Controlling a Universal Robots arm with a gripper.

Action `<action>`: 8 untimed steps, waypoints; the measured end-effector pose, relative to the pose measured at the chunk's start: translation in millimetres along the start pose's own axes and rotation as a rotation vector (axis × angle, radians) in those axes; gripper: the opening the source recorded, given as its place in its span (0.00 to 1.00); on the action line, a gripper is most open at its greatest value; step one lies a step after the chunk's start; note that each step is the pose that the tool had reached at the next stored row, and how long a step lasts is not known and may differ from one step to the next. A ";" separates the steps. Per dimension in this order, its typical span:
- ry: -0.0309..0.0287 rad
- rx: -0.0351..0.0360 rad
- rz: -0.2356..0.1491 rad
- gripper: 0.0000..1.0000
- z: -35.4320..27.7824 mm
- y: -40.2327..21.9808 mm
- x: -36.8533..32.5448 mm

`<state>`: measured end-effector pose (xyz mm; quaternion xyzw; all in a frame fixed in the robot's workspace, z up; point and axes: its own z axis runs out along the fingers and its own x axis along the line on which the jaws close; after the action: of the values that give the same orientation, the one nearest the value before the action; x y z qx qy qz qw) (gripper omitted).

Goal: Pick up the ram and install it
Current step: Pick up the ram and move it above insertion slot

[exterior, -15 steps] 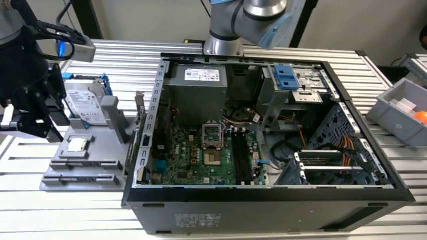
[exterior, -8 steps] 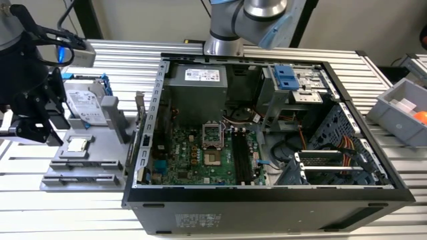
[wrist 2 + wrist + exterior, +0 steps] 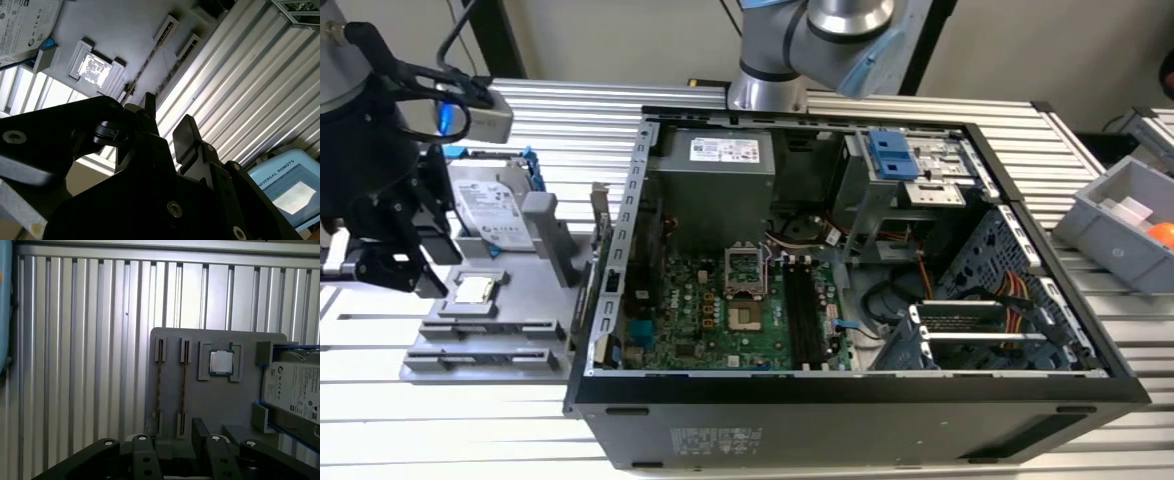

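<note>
In the exterior view we see the gripper (image 3: 400, 272) at the grey tray's (image 3: 520, 300) edge. In the second wrist view its fingers (image 3: 186, 131) are spread, empty. In the first wrist view the ram (image 3: 159, 382) stands on edge in the tray's outermost slot, opposite the hard drive (image 3: 295, 390).

Open computer case (image 3: 854, 400), grey holder (image 3: 534, 300) just beside — hand (image 3: 387, 270) near it

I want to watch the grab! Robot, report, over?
Black gripper open, empty, above grey tray. Thin dark ram sticks slotted there, untouched. Nothing blocking.
</note>
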<state>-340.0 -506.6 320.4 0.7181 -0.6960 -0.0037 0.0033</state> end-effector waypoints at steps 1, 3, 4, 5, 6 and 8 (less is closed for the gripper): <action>0.0001 0.0000 0.000 1.00 0.8 0.0 0.0; 0.0001 -0.0001 0.000 1.00 5.1 -0.1 0.0; 0.0001 -0.0001 0.000 1.00 5.9 -0.1 0.0; 0.0001 -0.0001 0.000 1.00 6.6 -0.1 0.0; 0.0001 -0.0001 0.000 1.00 7.3 -0.1 0.0; 0.0000 0.0000 0.000 1.00 8.6 -0.1 0.0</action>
<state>-340.0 -506.6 311.8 0.7181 -0.6960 -0.0037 0.0033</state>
